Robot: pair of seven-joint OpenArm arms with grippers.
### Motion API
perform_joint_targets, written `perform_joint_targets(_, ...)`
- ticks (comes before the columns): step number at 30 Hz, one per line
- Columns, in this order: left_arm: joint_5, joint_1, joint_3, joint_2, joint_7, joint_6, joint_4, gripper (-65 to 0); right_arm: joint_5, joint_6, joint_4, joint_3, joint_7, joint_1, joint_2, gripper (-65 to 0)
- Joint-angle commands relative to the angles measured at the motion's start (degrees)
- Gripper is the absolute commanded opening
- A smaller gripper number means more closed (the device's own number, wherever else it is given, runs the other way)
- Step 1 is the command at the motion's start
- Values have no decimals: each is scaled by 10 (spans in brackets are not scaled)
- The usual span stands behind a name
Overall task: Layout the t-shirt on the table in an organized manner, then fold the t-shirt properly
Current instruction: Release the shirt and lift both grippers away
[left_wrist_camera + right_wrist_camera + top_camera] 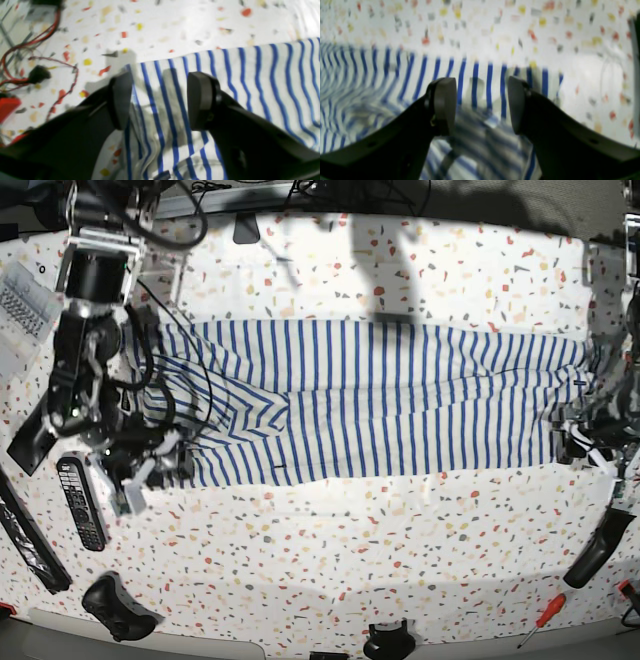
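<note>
The t-shirt (370, 405) lies across the table (400, 560) (grippers over either end).

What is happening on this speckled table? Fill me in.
A two-armed robot is working on a white cloth t-shirt with thin blue stripes, stretched in a long band across the white terrazzo-look table. The left gripper and the right gripper each hover open over opposite ends of the shirt, holding nothing. One end is still rumpled, but a lengthwise fold already shows.
</note>
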Motion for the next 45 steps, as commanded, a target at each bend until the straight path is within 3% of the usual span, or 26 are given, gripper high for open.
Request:
perform_joint_targets(1,-16,-13,-17,-11,-7,-12,5,-328,9,4,36,2,16,-2,7,-336)
perform_joint_targets(4,-42,-13,-41,-12,10,-43,-7,-328,9,3,112,2,16,-61,7,-336)
perform_joint_targets(9,-79,-13,-42,-12,40,-64,-45,-328,10,3,222,2,16,-160,6,-336)
perform_joint_targets(19,-82,-14,-74,-31,35,-64,-94,-328,11,1,381,2,15,-334,7,-336)
perform_joint_targets(23,-86,-13,-82,-42,47,-92,-101,-328,11,1,398,2,1,-355,7,-336)
perform_joint_targets(28,-161,-15,-82,-47,89,-142,-162,-328,11,1,399,2,-2,-358,7,-336)
perform_joint_targets(37,-240,-36,-82,-78,91,-202,-285,-328,12,1,399,2,-3,-358,7,-336)
perform_joint_targets(40,-295,-38,-82,-82,121,-244,-304,-328,39,1,399,2,-5,-358,7,-336)
perform_joint_targets(45,-321,-38,-82,-75,127,-269,-338,-328,71,1,399,2,-10,-358,7,-336)
